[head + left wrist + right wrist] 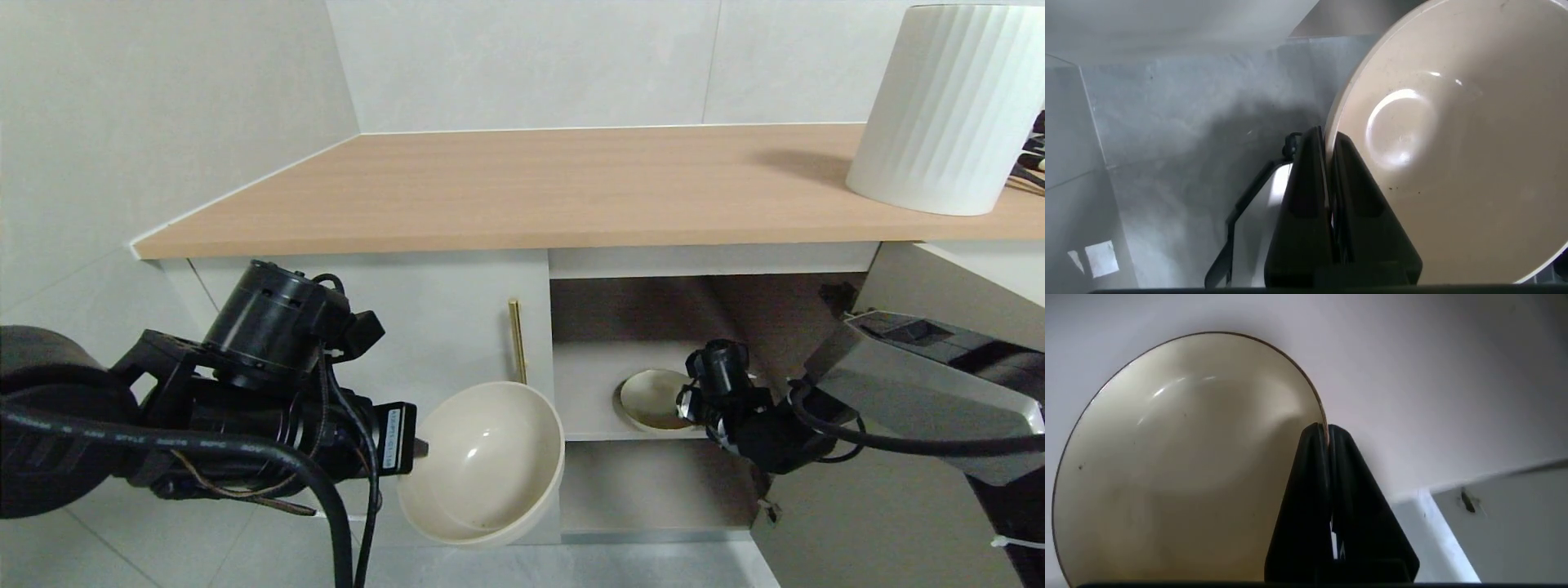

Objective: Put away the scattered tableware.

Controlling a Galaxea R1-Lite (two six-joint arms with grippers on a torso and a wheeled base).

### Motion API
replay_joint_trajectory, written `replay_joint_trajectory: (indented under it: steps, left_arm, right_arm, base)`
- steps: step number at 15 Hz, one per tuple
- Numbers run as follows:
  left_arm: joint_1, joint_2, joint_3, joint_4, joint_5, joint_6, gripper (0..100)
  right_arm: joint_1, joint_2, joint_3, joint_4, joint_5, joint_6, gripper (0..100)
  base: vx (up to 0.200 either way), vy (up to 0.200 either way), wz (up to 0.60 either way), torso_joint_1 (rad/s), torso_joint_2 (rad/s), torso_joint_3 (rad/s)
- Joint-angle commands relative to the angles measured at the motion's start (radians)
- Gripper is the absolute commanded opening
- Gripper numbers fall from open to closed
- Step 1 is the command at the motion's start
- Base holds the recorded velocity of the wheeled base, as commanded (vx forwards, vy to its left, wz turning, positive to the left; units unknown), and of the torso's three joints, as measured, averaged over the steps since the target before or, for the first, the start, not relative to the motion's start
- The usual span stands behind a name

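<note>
Wood counter spans the upper view, with an open cabinet below at 4 o'clock. I note my left gripper clenched on the rim of a bowl, held tilted at 6 o'clock before the shut door. My right gripper pinches a plate by its rim inside the cabinet, at shelf level.

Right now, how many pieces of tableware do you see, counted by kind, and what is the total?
Bowl: 1, cream bowl, held at its rim by the left pincer.
Plate: 1, pale plate, held at its rim by the right pincer.
Total: 2.
</note>
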Motion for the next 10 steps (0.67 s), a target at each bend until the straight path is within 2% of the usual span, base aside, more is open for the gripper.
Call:
replay_joint_trajectory:
  steps: [1, 10]
  left_arm:
    - [0.0, 0.011, 0.0, 0.001, 0.0, -0.001, 0]
    - [-0.002, 0.027, -0.003, -0.004, 0.014, -0.001, 0]
  right_arm:
    - [-0.011, 0.032, -0.036, 0.0, -0.007, 0.003, 0]
    - [-0.031, 0.062, -0.099, 0.0, -0.033, 0.0, 0]
  base:
    - [0.0, 0.0, 0.0, 0.0, 0.0, 0.0]
    - [0.0, 0.0, 0.0, 0.0, 0.0, 0.0]
